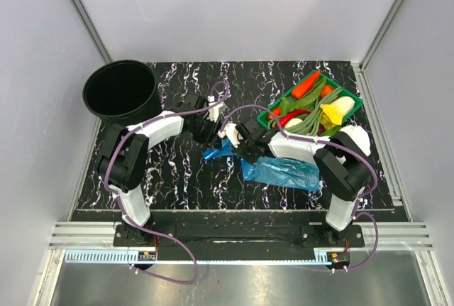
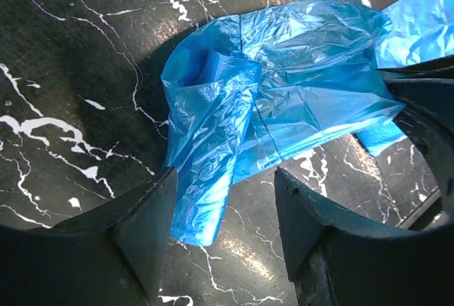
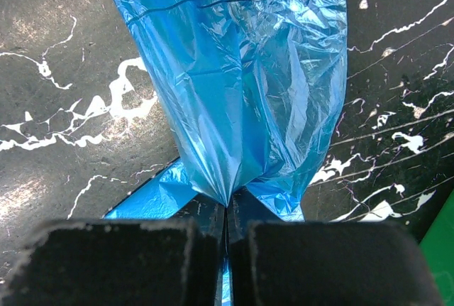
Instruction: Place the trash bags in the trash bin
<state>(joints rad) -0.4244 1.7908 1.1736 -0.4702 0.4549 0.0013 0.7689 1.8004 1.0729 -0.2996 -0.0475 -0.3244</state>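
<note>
Overhead view of a black marbled surface (image 1: pixel 177 178) with two robot arms reaching in from the near edge.

At far left stands the trash bin (image 1: pixel 120 93), a tall black cylinder, well apart from the left gripper (image 1: pixel 206 132) and beyond it on its outer side. No blue shows inside the bin.

The left gripper hovers over the middle of the surface with its jaws apart. Its wrist camera shows a crumpled wad of the blue trash bags (image 2: pixel 284 86) just ahead of it. One loose tail of film hangs into the gap between the two fingers (image 2: pixel 135 228); neither finger seems to press it.

Just to the right, the right gripper (image 3: pixel 227 242) is closed tight, pinching a gathered fold of blue film that fans out ahead of it. More blue plastic lies flat on the surface behind this gripper, under its arm.

Beyond the right gripper, on its outer side, sits a green tray (image 1: pixel 358 100) of vegetables, not part of the job.

By this evidence the task is at an early stage: no bag is in the bin. What remains is gripping the film, carrying it left to the bin and letting go over the rim.
</note>
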